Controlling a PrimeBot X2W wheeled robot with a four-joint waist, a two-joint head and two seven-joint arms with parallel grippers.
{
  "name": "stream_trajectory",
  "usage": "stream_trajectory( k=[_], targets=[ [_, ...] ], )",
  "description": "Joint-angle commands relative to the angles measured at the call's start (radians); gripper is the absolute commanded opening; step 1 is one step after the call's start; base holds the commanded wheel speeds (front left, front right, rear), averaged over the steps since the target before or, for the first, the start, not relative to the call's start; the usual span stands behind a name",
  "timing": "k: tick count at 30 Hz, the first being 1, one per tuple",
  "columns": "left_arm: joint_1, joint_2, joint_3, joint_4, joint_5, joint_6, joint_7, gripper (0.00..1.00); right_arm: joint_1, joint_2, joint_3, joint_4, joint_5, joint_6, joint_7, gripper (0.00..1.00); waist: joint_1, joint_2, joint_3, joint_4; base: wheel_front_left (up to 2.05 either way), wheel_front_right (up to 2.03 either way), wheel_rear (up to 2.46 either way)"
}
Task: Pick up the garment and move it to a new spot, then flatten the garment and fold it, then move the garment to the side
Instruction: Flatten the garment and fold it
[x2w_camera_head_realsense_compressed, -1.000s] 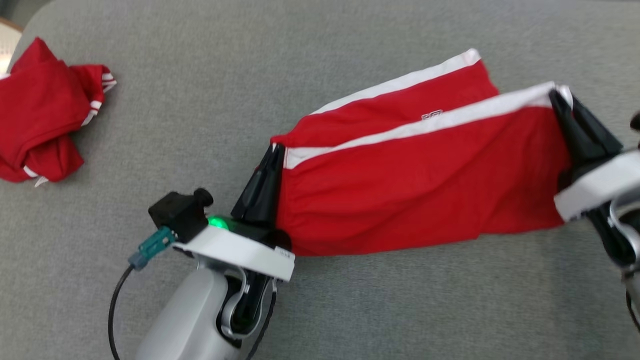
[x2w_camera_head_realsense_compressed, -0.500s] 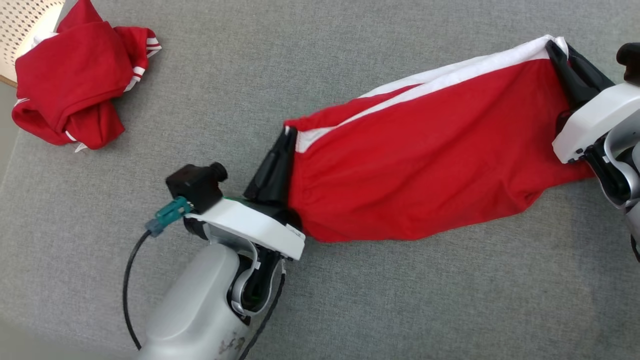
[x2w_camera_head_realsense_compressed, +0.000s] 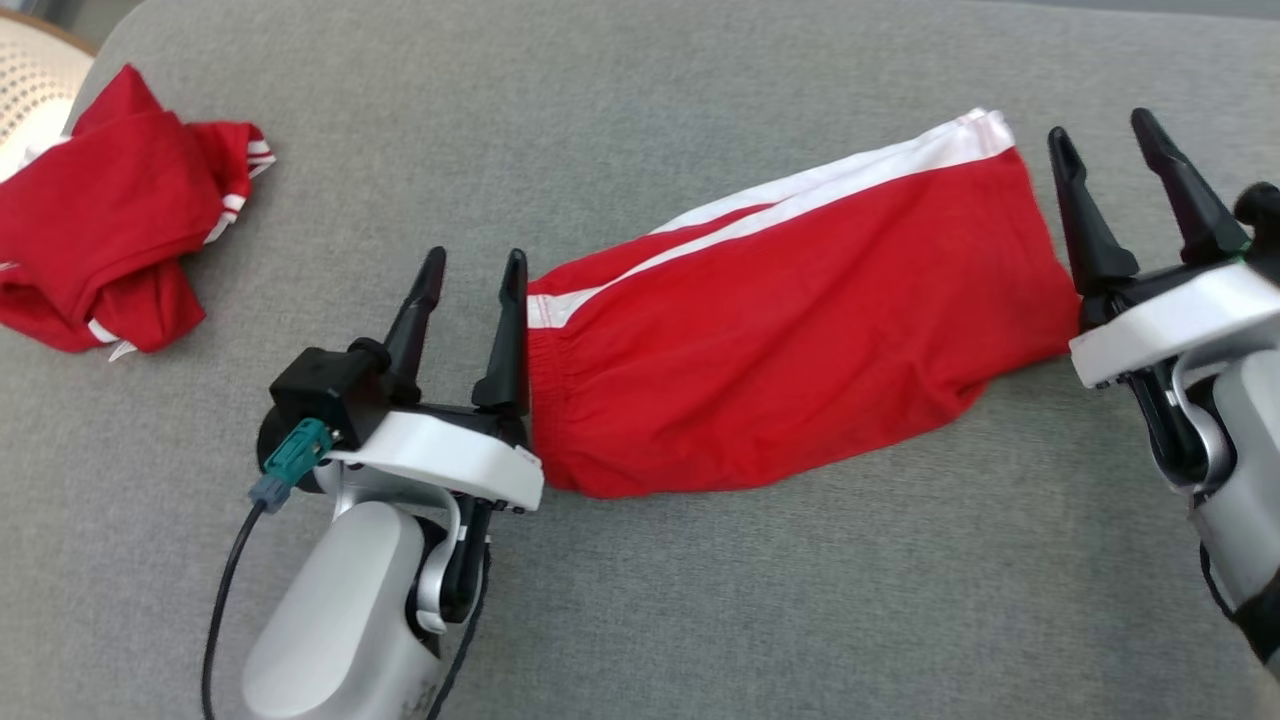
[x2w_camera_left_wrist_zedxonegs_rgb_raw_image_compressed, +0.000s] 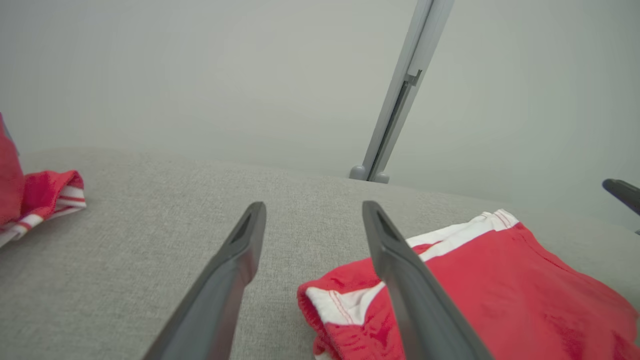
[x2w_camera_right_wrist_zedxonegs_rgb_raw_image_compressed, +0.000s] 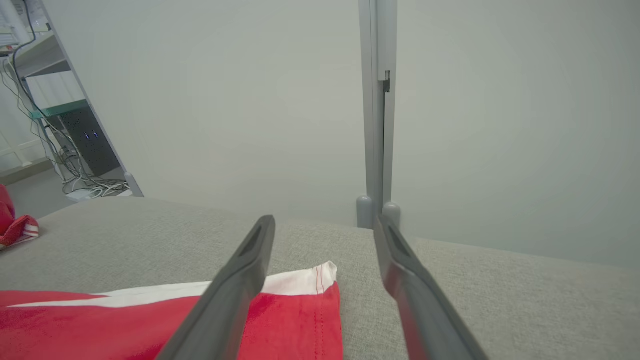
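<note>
We judge the fold laid: the red garment (x2w_camera_head_realsense_compressed: 780, 340) lies mid-frame, our left pincer (x2w_camera_head_realsense_compressed: 475, 258) and right pincer (x2w_camera_head_realsense_compressed: 1100, 128) wide open, empty, at its ends. Next, grip and carry it aside.

Red white-striped garment (x2w_camera_head_realsense_compressed: 780, 360), grey fabric surface (x2w_camera_head_realsense_compressed: 640, 600)

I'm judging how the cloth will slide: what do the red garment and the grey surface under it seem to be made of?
Red garment: apparently a thin, smooth sports knit, perhaps synthetic, mostly matte; it lies in soft wrinkles, with stitched white stripes. Grey surface: seemingly a woven upholstery fabric, matte; a fine flecked weave shows up close.
</note>
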Motion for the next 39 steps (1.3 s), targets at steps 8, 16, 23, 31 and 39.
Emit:
stream_trajectory(
  k=[8,16,23,31,39],
  targets=[
    [0.078,0.037,0.118,-0.099,0.178,0.013,-0.005,1.0,0.303,0.094,-0.214,-0.281,-0.14,-0.001,-0.006,1.0,0.0,-0.0001,-0.097,-0.092,0.0,0.0,0.0],
    [0.186,0.063,0.157,-0.085,0.239,-0.021,-0.005,1.0,0.555,0.173,-0.306,-0.407,-0.209,-0.001,0.003,1.0,0.0,-0.0001,-0.182,-0.135,0.0,0.0,0.0],
    [0.286,0.063,0.182,-0.074,0.257,-0.035,-0.005,1.0,0.71,0.221,-0.357,-0.511,-0.243,-0.001,0.067,1.0,0.0,-0.0001,-0.229,-0.15,0.0,0.0,0.0],
    [0.308,0.045,0.208,-0.067,0.249,-0.049,-0.005,1.0,0.747,0.231,-0.385,-0.572,-0.258,-0.001,0.104,1.0,0.0,-0.0001,-0.226,-0.151,0.0,0.0,0.0],
    [0.289,0.034,0.221,-0.05,0.254,-0.062,-0.005,1.0,0.745,0.23,-0.394,-0.59,-0.258,-0.001,0.114,1.0,0.0,-0.0001,-0.217,-0.148,0.0,0.0,0.0]
  ],
)
